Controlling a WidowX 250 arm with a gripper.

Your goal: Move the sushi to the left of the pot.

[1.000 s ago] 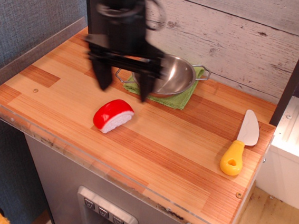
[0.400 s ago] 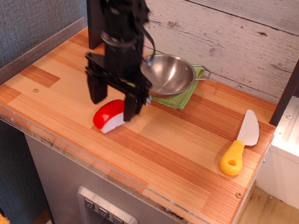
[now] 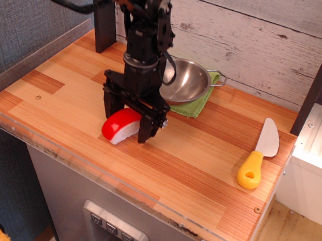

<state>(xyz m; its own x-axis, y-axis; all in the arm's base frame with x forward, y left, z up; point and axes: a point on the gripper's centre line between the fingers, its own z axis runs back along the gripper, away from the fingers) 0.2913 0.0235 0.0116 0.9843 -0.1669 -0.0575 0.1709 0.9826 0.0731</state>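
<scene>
The sushi [image 3: 119, 126], a red top on a white rice base, lies on the wooden counter in front of the pot [image 3: 185, 83]. The pot is a shiny steel pan sitting on a green cloth [image 3: 195, 107] at the back. My black gripper [image 3: 128, 120] is lowered over the sushi with its fingers open, one on each side of it, tips near the counter. The fingers straddle the sushi; I cannot tell if they touch it. The arm hides the pot's left edge.
A yellow-handled toy knife [image 3: 258, 155] lies at the right of the counter. A wooden plank wall stands behind. A clear plastic lip [image 3: 61, 153] runs along the counter's front and right edges. A black post [image 3: 105, 21] stands at the back left.
My gripper has come down and forward from above the pot's left side to straddle the sushi. The sushi has stayed roughly where it was.
</scene>
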